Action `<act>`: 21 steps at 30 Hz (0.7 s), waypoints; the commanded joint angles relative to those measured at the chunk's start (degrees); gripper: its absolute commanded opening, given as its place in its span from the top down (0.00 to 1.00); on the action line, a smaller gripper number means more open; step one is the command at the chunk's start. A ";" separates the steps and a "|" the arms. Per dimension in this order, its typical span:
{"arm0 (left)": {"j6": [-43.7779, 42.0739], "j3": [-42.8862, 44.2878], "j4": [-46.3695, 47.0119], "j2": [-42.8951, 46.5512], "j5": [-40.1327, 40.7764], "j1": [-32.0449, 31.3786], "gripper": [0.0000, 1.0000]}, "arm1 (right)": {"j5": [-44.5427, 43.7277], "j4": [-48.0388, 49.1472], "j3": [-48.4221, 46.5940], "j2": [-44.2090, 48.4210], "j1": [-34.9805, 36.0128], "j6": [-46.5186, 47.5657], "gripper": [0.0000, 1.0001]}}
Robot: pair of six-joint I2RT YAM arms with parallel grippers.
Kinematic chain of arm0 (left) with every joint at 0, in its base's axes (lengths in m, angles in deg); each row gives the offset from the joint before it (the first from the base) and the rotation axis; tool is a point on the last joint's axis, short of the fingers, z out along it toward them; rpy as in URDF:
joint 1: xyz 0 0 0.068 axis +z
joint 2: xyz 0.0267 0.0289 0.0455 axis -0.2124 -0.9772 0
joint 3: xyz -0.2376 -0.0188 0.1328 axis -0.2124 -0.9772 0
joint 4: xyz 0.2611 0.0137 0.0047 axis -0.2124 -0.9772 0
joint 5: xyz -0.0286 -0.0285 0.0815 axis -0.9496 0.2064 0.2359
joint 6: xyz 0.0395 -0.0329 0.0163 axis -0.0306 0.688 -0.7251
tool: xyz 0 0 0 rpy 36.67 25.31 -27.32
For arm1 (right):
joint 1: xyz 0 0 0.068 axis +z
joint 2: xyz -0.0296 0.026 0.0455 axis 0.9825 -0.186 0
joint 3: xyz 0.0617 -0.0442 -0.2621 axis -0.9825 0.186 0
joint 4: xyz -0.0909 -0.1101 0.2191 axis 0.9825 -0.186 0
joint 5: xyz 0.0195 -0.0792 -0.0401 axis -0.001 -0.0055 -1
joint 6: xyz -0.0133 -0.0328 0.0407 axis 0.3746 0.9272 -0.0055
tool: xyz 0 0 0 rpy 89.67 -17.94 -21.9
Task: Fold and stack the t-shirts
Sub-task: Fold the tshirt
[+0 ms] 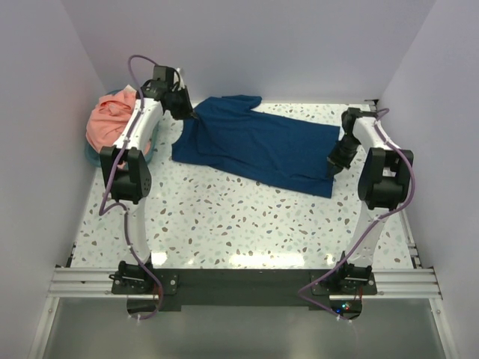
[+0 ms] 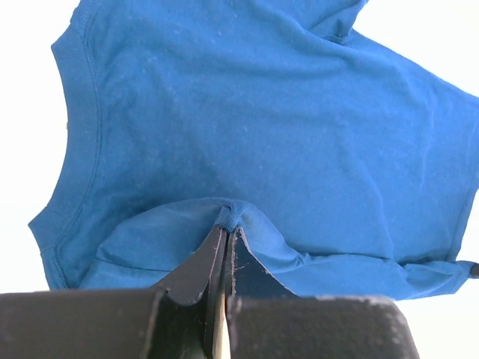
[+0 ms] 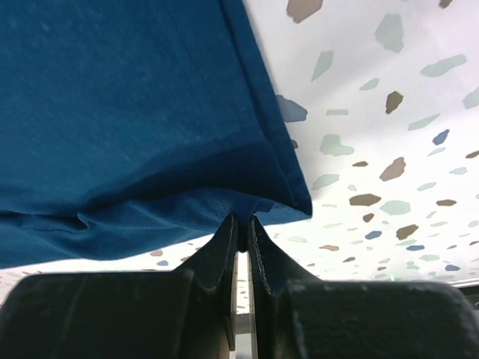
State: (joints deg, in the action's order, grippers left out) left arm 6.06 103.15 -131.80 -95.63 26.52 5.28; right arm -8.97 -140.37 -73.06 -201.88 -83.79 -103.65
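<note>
Navy shirt (image 1: 254, 146) lies spread across the far half of the bench (image 1: 224, 224) in the top view, stretched out long from just right of the basket (image 1: 91, 153) towards the side away from it. It looks mostly flat, with one sleeve sticking out on its far edge. The pink shirt (image 1: 112, 120) sits bunched inside the basket, heaped above the rim. The left tool (image 1: 191, 116) is at the end of the navy shirt nearest the basket, just beside the rim, its tips holding the cloth up off the bench. The right tool (image 1: 333, 166) is at the end farthest from the basket, at the near corner of the cloth. From this view the jaws of both tools can be made out.

From the left wrist, the navy shirt (image 2: 262, 134) fills nearly the whole view, and its ribbed collar curves down the left side. The left tool (image 2: 227, 228) is closed tight, its two fingers pressed together on a small pinch of the shirt's edge, which puckers up between the tips. A loose fold of cloth hangs to either side of the fingers.

From the right wrist, the navy shirt (image 3: 127, 112) covers the left and middle of the view, and the speckled bench (image 3: 374, 112) shows to the right. The right tool (image 3: 241, 221) is all but closed, with a thin slit between the fingers, and it grips the hem right by the shirt's corner. The cloth is doubled over just above the tips.
</note>
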 commanded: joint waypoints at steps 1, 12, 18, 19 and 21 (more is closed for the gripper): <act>-0.59 2.65 3.27 -0.46 -1.47 1.18 1.00 | -0.11 -0.76 -3.00 -0.09 -1.02 -1.25 1.00; -0.93 2.74 9.16 -0.98 -2.00 1.36 1.00 | -0.46 0.12 -6.60 -0.88 -2.78 -1.08 1.00; -0.94 2.12 10.75 -0.02 -0.43 1.36 1.00 | -0.72 0.56 -8.10 -1.06 -3.13 -0.99 1.00; -0.94 1.77 11.01 0.42 -0.16 1.36 1.00 | -0.64 0.56 -8.10 -1.14 -3.13 -0.90 1.00; -1.02 1.16 11.54 0.51 -0.42 1.45 1.00 | -0.37 0.91 -8.10 -1.32 -3.31 -1.08 1.00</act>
State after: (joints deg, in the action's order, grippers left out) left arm 6.06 103.46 -124.21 -96.55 25.60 6.13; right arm -8.99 -139.93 -78.85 -202.80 -86.59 -104.22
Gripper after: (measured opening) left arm 0.020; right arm 0.079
